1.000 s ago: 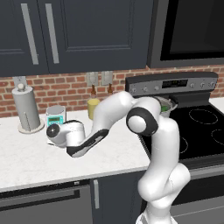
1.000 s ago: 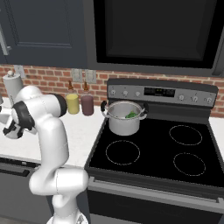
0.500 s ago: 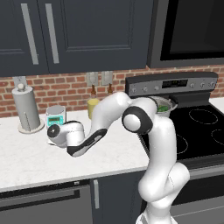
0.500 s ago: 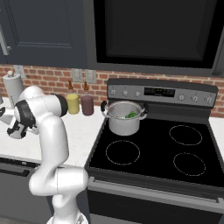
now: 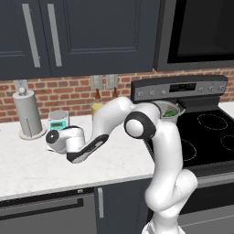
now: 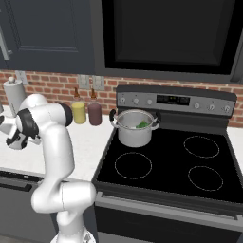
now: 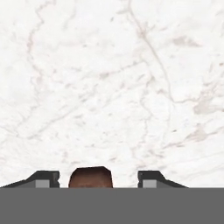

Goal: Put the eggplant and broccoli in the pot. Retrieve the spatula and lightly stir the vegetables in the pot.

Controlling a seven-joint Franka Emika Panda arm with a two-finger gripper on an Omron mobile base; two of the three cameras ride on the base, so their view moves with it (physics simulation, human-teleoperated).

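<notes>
A white robot arm reaches far out to its left over the marble desk [image 5: 27,169], its hand low above the stone near a paper-towel holder [image 5: 28,114] and a small kitchen scale [image 5: 58,121]. In the hand view, the gripper [image 7: 98,179] has its two dark fingers [image 7: 43,178] standing apart on either side of a brown-red rounded end, by its colour the handle of the spatula [image 7: 90,176]. The handle end sits between them, nearer the one on the view's left, with a visible gap to each; the fingers are parted and nothing is clamped yet. The rest of the utensil is out of sight below the frame edge, so which way its long axis runs cannot be told. Well apart, on the stove [image 6: 161,166], the steel pot [image 6: 134,128] stands on a rear burner with the green broccoli [image 6: 142,125] showing inside; the eggplant cannot be made out there. The coming move likely turns on closing squarely across the handle, which lies directly between the fingers.
</notes>
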